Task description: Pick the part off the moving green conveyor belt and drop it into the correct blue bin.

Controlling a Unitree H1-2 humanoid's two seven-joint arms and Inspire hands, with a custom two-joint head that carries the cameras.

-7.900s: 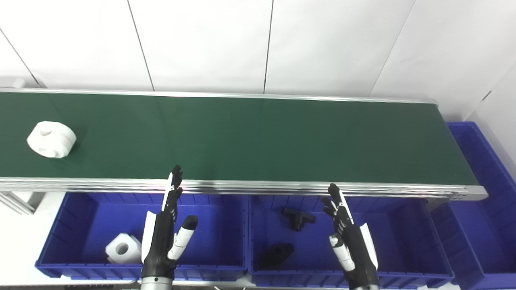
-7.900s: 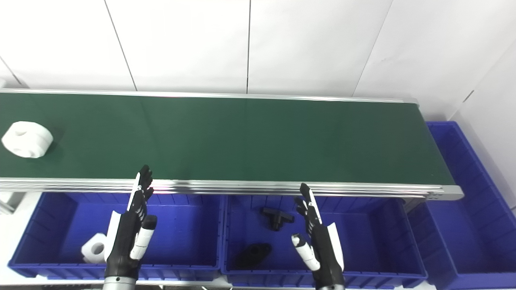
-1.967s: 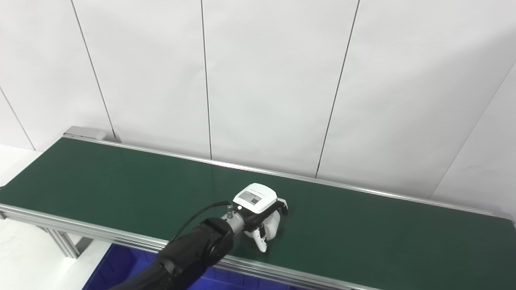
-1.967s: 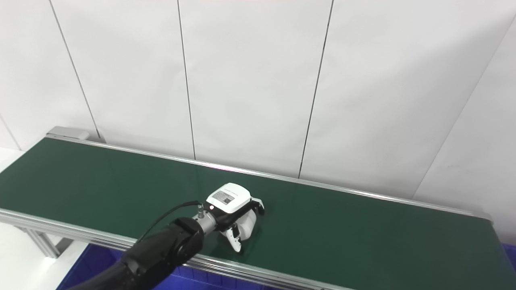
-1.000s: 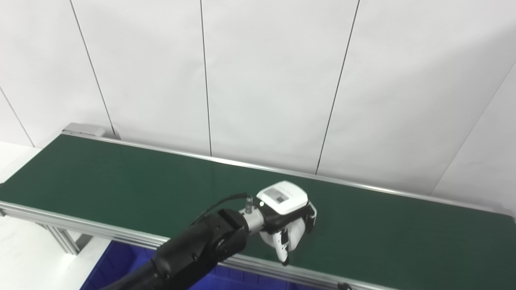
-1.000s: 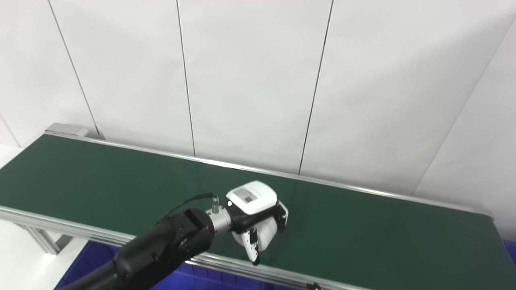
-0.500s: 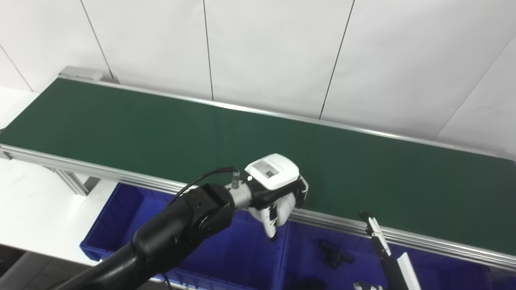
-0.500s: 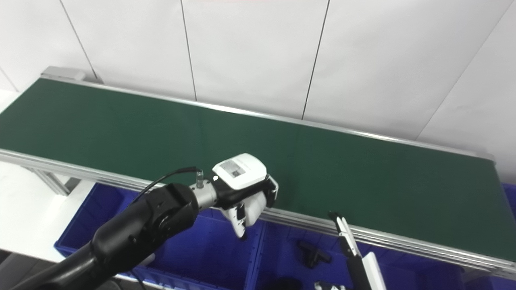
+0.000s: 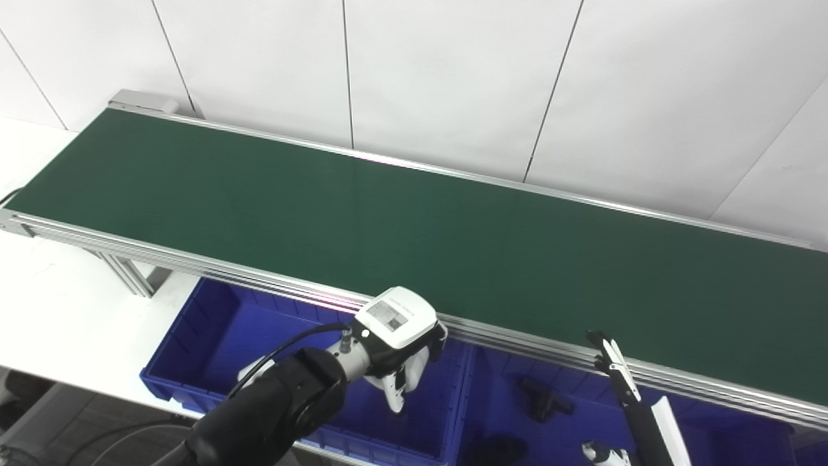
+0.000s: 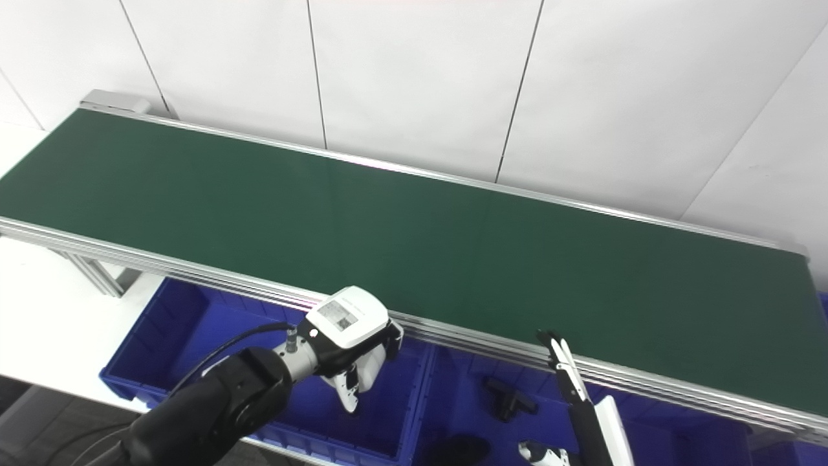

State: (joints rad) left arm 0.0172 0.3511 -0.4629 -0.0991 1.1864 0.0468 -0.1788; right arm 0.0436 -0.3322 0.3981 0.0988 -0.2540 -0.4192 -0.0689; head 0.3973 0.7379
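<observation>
My left hand (image 9: 400,342) is shut on the white round part (image 9: 416,370), which is mostly hidden under its fingers. It holds the part above the right end of the left blue bin (image 9: 206,323), just in front of the belt's near rail. The green conveyor belt (image 9: 388,220) carries nothing. My right hand (image 9: 631,414) is open, fingers straight, over the middle blue bin (image 9: 495,388) at the bottom right.
Another white part (image 9: 253,370) lies in the left bin, partly behind my arm. A black T-shaped part (image 9: 543,401) and another black part (image 9: 498,448) lie in the middle bin. A white wall stands behind the belt.
My left hand has carried the white part off the belt, back over the near rail and down over the left bin. The camera has tilted down, bringing more of the bins and right hand into view.
</observation>
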